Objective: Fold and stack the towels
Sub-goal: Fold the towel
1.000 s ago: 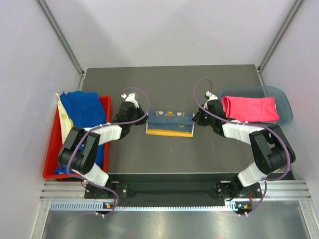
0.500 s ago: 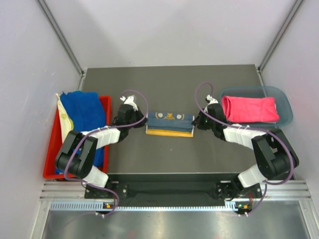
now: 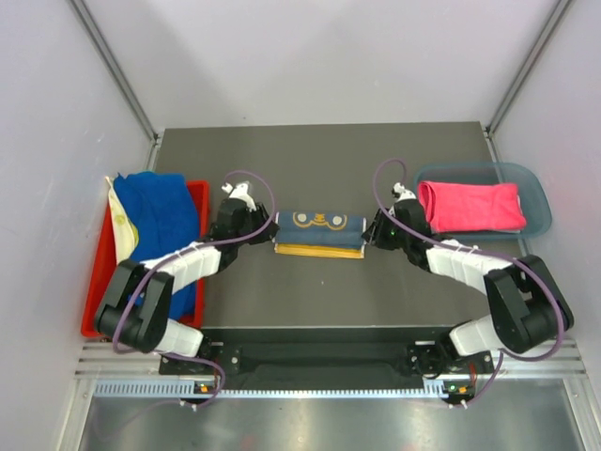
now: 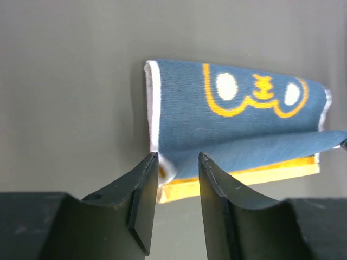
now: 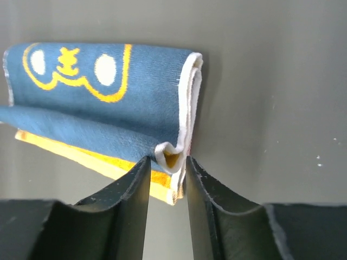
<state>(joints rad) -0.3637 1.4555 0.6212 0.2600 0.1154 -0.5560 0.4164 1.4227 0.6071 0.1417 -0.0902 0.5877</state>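
The pink towel (image 3: 472,206) lies folded in the bin (image 3: 540,202); the navy towel (image 3: 319,225) lies half folded on the table (image 3: 319,150), and the left gripper (image 4: 174,162) and right gripper (image 5: 165,162) each release a corner of its lifted layer. The blue towel (image 3: 155,211) in the tray (image 3: 199,202) seems not yet folded.

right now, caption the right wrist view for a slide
Right gripper releasing a corner of a folded navy and yellow towel on a dark grey table

Releasing a near corner of the towel (image 4: 238,114), navy with an orange curve and white ovals, from the left gripper (image 4: 177,162), with that navy flap raised off a yellow layer flat on the grey table (image 4: 70,81).
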